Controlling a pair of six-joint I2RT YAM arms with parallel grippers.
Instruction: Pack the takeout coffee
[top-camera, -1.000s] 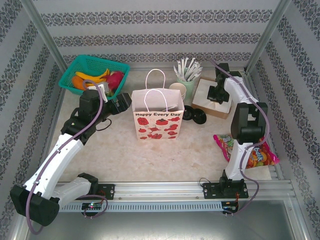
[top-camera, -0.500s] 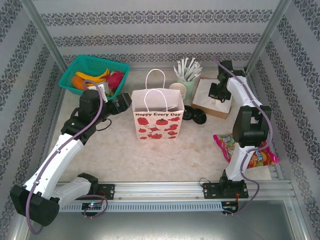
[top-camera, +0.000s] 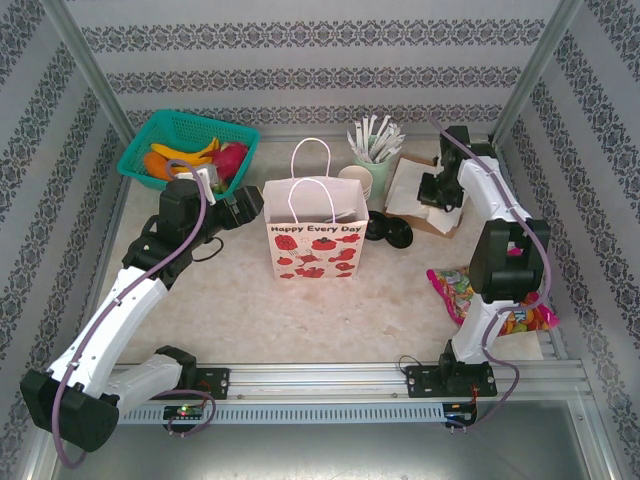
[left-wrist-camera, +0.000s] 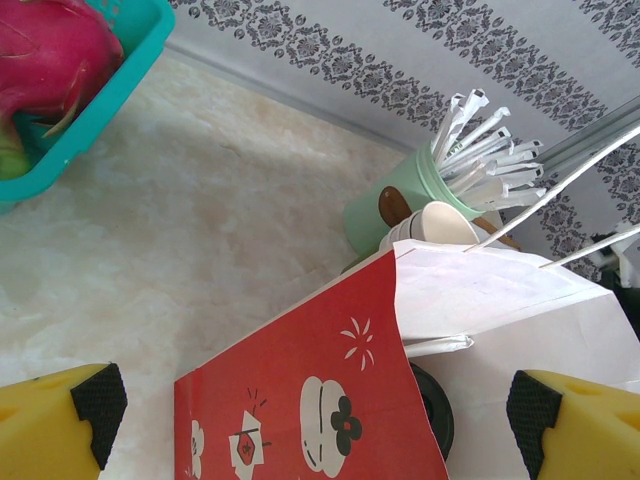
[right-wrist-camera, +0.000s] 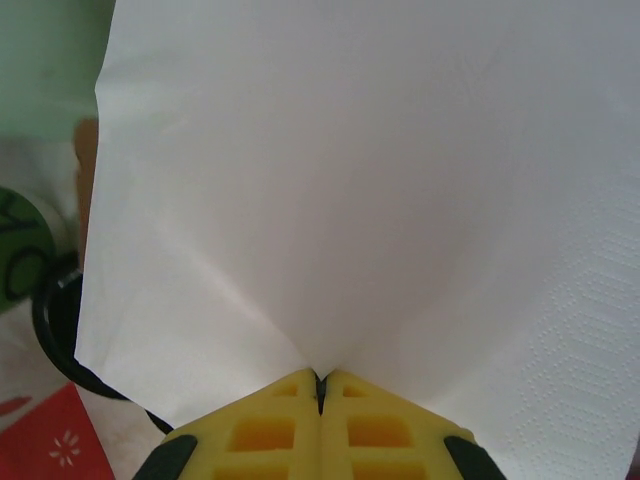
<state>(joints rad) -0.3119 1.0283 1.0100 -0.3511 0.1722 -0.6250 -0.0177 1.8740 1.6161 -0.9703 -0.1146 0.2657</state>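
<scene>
Coffee: takeout coffee (top-camera: 376, 226) stands on the surface (top-camera: 230, 300), just R of the gift bag (top-camera: 312, 245), by its rear corner. No lid is on it. R wrist view catches what is prob. its green side (right-wrist-camera: 16, 250) at the left edge.
Caveat: from the top, the two black rounds side by side are loose lids.
Axis: looks upright, long axis vertical. That's a judgement, as the bag hides part of the wall.
Direction: cup lies to the left of the right end effector (top-camera: 438, 196), between it and the bag.
Nearer arm: R, clearly. The bag stands between the L arm and the cup.
Right end effector: closed tight (right-wrist-camera: 320, 388), pinching a white napkin (right-wrist-camera: 330, 180) by its edge. The sheet hangs lifted and blocks most of that camera.
Left end effector: spread fully (left-wrist-camera: 315, 425), nothing held, hovering at the bag's upper left edge w/ the bag's red side between the fingers.
Next move, est.: R can't take the cup till the napkin is let go. After that it's a short reach left.
Bag: mouth open upward, handles up.
</scene>
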